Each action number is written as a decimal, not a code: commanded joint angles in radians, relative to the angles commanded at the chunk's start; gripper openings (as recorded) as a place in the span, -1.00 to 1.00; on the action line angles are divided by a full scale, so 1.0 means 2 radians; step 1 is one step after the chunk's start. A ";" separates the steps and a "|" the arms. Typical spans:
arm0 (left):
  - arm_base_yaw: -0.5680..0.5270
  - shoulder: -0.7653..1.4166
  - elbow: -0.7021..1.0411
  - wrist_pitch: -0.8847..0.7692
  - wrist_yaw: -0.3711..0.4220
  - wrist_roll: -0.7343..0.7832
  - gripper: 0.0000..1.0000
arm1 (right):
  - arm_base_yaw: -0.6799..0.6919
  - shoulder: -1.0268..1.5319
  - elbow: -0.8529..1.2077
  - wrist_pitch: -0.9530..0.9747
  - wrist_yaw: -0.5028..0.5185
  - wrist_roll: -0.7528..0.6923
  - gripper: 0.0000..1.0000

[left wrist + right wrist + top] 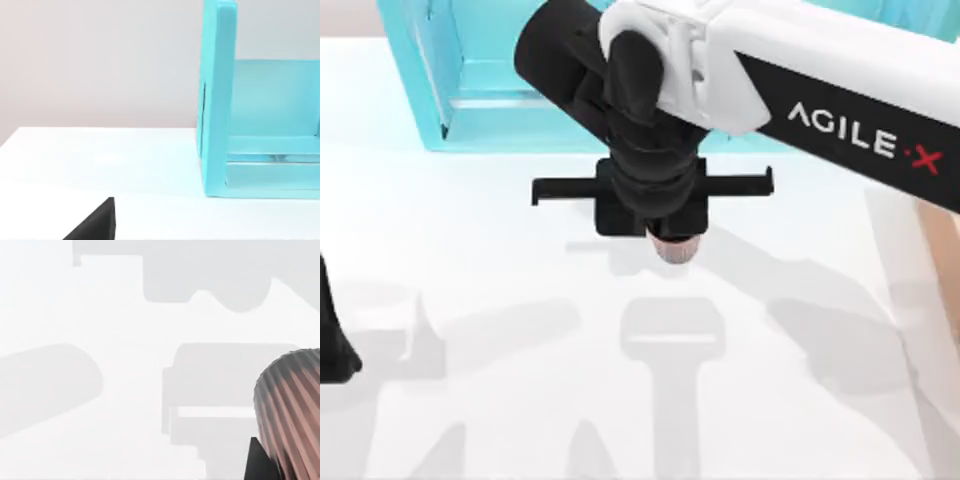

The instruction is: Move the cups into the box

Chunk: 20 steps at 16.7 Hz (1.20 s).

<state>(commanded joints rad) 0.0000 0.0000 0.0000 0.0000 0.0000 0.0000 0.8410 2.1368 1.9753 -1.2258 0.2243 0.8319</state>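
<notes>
Top view puts my right gripper in the middle of the white table, just in front of the big turquoise shelf unit, with a small copper-brown ribbed cup poking out beneath its black fingers. The right wrist view shows the same cup close against a dark finger, its ribbed side lit and the table's shadows far beneath, so I judge the cup is clamped in the fingers and lifted off the surface. Its long axis looks roughly in line with the gripper, pointing down and away from the shelf unit.

A strip of tan wood, likely the light-wood box, sits at the table's right edge, just off the shelf unit's front right corner and mostly in plain view below my right arm. So the carry runs rightward in front of the shelf unit, and my right arm is both the holder and the nearer one.

My left gripper is parked far to the left of the shelf unit; whether its fingers are spread or together I cannot tell.
</notes>
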 joint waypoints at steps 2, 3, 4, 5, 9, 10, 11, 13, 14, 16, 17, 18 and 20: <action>0.000 0.000 0.000 0.000 0.000 0.000 1.00 | -0.038 -0.011 -0.008 -0.010 -0.010 -0.037 -1.00; 0.000 0.000 0.000 0.000 0.000 0.000 1.00 | -0.063 -0.018 -0.013 -0.016 -0.016 -0.062 -1.00; 0.000 0.000 0.000 0.000 0.000 0.000 1.00 | -0.091 -0.026 -0.019 -0.024 -0.024 -0.090 -1.00; 0.000 0.000 0.000 0.000 0.000 0.000 1.00 | -0.123 -0.035 -0.027 -0.033 -0.032 -0.121 -1.00; 0.000 0.000 0.000 0.000 0.000 0.000 1.00 | -0.275 -0.075 -0.067 -0.072 -0.068 -0.267 -1.00; 0.000 0.000 0.000 0.000 0.000 0.000 1.00 | -0.317 -0.086 -0.078 -0.082 -0.077 -0.307 -1.00; 0.000 0.000 0.000 0.000 0.000 0.000 1.00 | -0.359 -0.098 -0.088 -0.091 -0.086 -0.347 -1.00; 0.000 0.000 0.000 0.000 0.000 0.000 1.00 | -0.437 -0.122 -0.108 -0.107 -0.104 -0.421 -1.00; 0.000 0.000 0.000 0.000 0.000 0.000 1.00 | -0.470 -0.133 -0.117 -0.114 -0.113 -0.453 -1.00; 0.000 0.000 0.000 0.000 0.000 0.000 1.00 | -0.520 -0.153 -0.132 -0.125 -0.129 -0.504 -1.00; 0.000 0.000 0.000 0.000 0.000 0.000 1.00 | -0.537 -0.161 -0.138 -0.129 -0.136 -0.521 -1.00; 0.000 0.000 0.000 0.000 0.000 0.000 1.00 | -0.550 -0.167 -0.142 -0.132 -0.141 -0.533 -1.00; 0.000 0.000 0.000 0.000 0.000 0.000 1.00 | -0.558 -0.171 -0.145 -0.134 -0.145 -0.542 -1.00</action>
<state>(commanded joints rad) 0.0000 0.0000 0.0000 0.0000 0.0000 0.0000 -0.2748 1.7947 1.6857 -1.4938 -0.0650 -0.2516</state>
